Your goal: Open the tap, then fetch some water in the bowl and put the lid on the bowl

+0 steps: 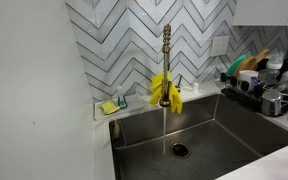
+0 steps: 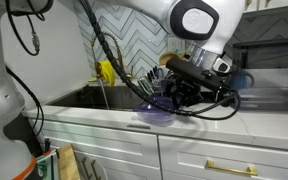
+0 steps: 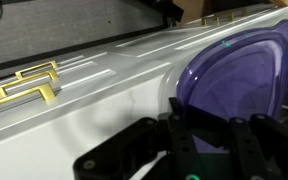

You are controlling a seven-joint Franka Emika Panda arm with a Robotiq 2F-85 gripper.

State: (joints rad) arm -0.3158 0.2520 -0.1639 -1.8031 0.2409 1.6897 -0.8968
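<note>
My black gripper (image 3: 198, 128) is shut on the near rim of a round, see-through purple lid (image 3: 239, 75). It holds the lid low over the white counter (image 3: 84, 105). In an exterior view the gripper (image 2: 171, 102) hangs over the counter, with the lid (image 2: 152, 114) sticking out below it. The brass tap (image 1: 166, 60) stands behind the sink with yellow rubber gloves around its lower stem. A thin stream of water (image 1: 165, 125) runs from it toward the drain. I cannot make out the bowl in any view.
The steel sink (image 1: 224, 130) has a drain (image 1: 179, 150) under the tap. A dish rack (image 1: 264, 90) with dark items stands beside the sink. A yellow-green sponge (image 1: 110, 105) lies on the ledge. Brass drawer handles (image 3: 24, 88) show below the counter front.
</note>
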